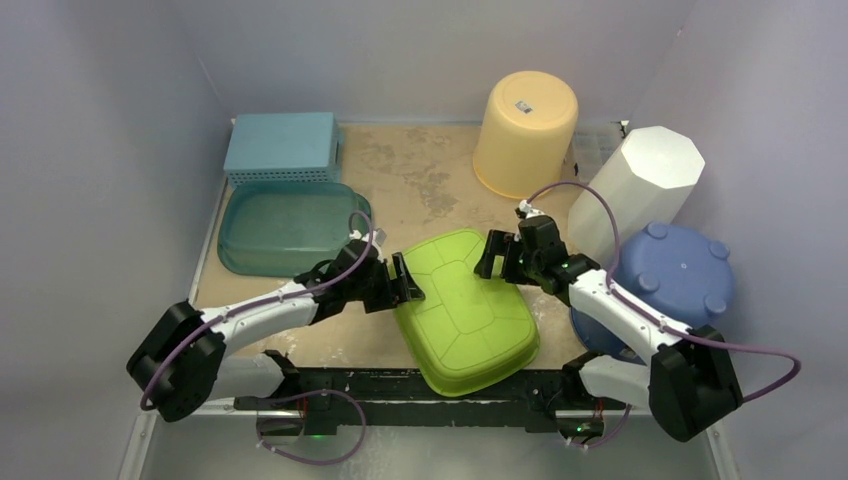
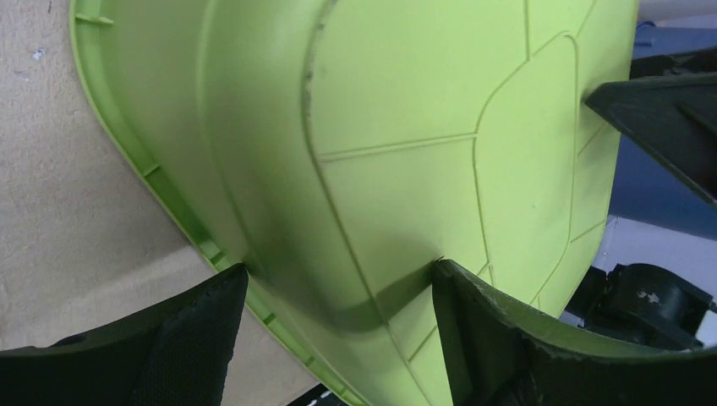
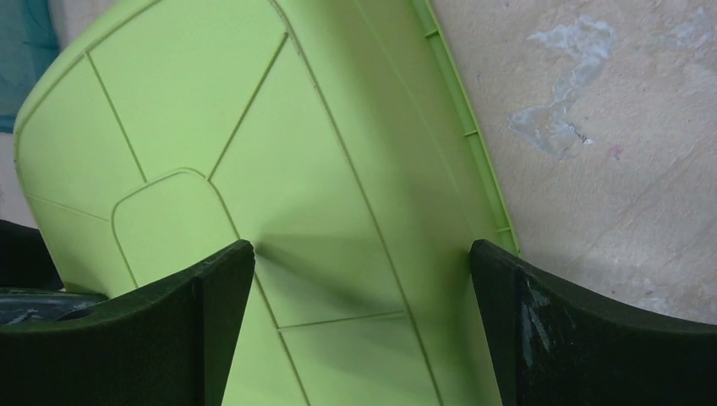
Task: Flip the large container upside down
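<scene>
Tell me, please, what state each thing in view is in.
green container: upside down, base up
yellow bucket: upside down
white bin: closed end up
blue tub: upside down
teal basin: upright, empty
left gripper: jaws open, astride the container's edge
right gripper: jaws open

A beige table (image 1: pixel 420 170), marked with pale stains, is seen. A green tub (image 1: pixel 465 310) is laid bottom up at its centre, reaching toward 6 o'clock. A teal basin (image 1: pixel 285 230) is set at 9 o'clock, with a blue basket (image 1: pixel 280 145) just behind it at 11. A yellow bucket (image 1: pixel 525 130) is placed bottom up at 1, a white bin (image 1: pixel 645 185) at 2, and a blue tub (image 1: pixel 675 275), inverted, at 4.
</scene>
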`<action>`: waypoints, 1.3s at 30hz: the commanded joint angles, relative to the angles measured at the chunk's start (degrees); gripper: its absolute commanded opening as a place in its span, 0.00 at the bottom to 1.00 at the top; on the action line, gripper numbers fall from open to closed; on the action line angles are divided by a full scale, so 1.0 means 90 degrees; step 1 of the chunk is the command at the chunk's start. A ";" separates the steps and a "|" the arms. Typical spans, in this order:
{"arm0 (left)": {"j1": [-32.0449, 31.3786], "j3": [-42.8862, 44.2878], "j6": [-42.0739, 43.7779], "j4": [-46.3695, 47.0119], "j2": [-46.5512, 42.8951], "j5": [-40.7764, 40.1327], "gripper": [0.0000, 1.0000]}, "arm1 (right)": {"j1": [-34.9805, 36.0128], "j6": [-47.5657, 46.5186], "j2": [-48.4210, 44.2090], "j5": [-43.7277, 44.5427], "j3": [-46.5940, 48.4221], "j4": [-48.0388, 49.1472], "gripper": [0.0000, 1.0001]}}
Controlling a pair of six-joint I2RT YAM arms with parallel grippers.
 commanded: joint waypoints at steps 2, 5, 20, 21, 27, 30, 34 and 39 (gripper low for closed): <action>-0.0071 0.0484 -0.0024 0.0698 0.0474 -0.0443 0.76 | 0.0000 0.0480 0.0221 -0.1064 0.0057 0.1013 0.99; -0.0074 0.1353 0.0335 0.0446 0.0926 -0.0682 0.76 | 0.0000 0.0622 0.0448 -0.1154 0.0242 0.1284 0.99; -0.0023 0.3394 0.1393 -0.1371 0.1954 -0.2055 0.85 | 0.0001 -0.0078 0.1132 -0.1293 0.1418 0.0692 0.99; -0.0022 0.3364 0.1394 -0.1429 0.1868 -0.2128 0.85 | 0.0001 -0.0081 0.1082 -0.1168 0.1448 0.0617 0.99; -0.0024 0.3308 0.1588 -0.1795 0.1258 -0.2544 0.92 | 0.0000 -0.0459 0.0790 -0.0189 0.1886 -0.0017 0.99; -0.0023 0.3302 0.1722 -0.1924 0.0946 -0.2668 0.96 | 0.0000 -0.0646 0.0615 0.0189 0.2103 -0.0261 0.99; -0.0025 0.3269 0.1755 -0.2109 0.0426 -0.2940 0.98 | 0.0005 -0.0885 0.0204 0.0517 0.2287 -0.0373 0.99; -0.0023 0.3418 0.1756 -0.2594 -0.0155 -0.3603 0.98 | 0.0000 -0.1254 -0.0394 0.0650 0.2426 -0.0163 0.99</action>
